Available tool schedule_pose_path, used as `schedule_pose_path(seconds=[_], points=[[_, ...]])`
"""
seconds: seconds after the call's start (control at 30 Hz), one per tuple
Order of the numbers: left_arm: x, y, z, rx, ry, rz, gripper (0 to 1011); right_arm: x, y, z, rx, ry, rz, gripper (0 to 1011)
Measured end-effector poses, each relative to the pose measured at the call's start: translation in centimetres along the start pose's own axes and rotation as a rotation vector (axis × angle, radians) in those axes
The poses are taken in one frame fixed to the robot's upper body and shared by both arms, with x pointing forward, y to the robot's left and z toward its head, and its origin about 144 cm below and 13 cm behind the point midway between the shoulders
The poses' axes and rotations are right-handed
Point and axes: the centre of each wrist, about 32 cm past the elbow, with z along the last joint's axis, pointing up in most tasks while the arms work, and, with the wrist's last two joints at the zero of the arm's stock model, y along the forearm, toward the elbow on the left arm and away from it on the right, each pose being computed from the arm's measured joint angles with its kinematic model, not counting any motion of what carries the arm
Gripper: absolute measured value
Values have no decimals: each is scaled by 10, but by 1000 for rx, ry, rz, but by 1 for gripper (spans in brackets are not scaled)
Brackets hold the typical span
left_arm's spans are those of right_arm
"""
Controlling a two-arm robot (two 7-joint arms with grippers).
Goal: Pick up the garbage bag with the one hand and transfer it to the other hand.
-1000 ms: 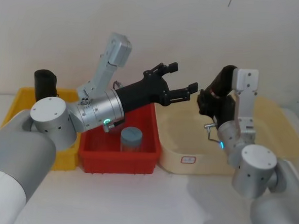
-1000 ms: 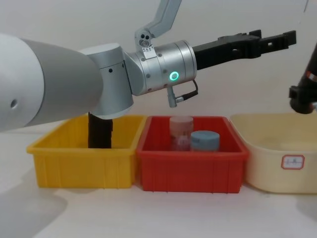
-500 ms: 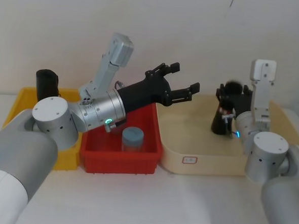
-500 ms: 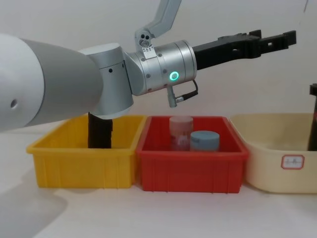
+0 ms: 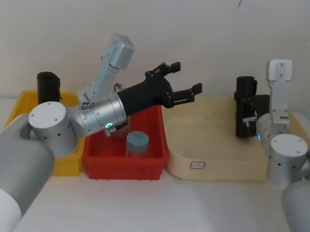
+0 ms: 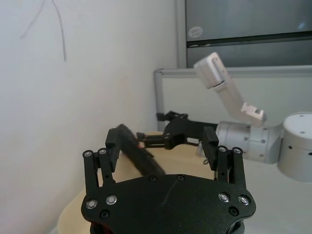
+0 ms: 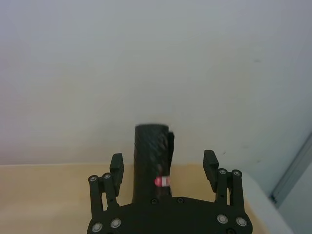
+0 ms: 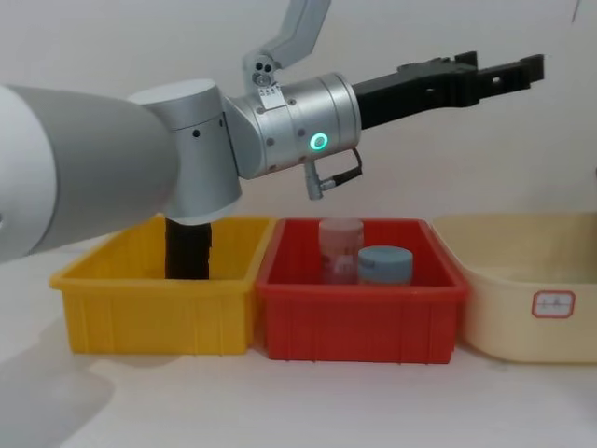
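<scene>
A robotics lab test station. A bare white wall (image 5: 213, 30) backs a white bench (image 8: 308, 401) holding a row of plastic bins: yellow bin (image 8: 154, 313) left, red bin (image 8: 359, 327) middle, cream bin (image 8: 504, 317) right. A metal-framed partition (image 6: 158, 92) stands far right.

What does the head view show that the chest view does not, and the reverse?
Head view: the garbage bag, upright over the cream bin, within the open right gripper. Chest view: a clear jar behind the blue-lidded jar in the red bin. Both: the open left gripper high above the bins, the blue-lidded jar, the yellow bin holding a black roll, and the cream bin.
</scene>
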Motion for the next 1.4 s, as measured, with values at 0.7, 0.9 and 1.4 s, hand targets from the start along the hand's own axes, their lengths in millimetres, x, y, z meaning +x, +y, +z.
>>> schedule_pose_path(seconds=[0.7,0.9,1.4], points=[[-30,43,18,19,-151,241,1000,1,-38,1,82,-77,169,1001],[-44,62,24,28,-193,325,1000,-8,-56,-3,82,-82,256,1001],[-83,110,36,62,-282,555,1000,-30,-90,-13,70,-82,419,1001]])
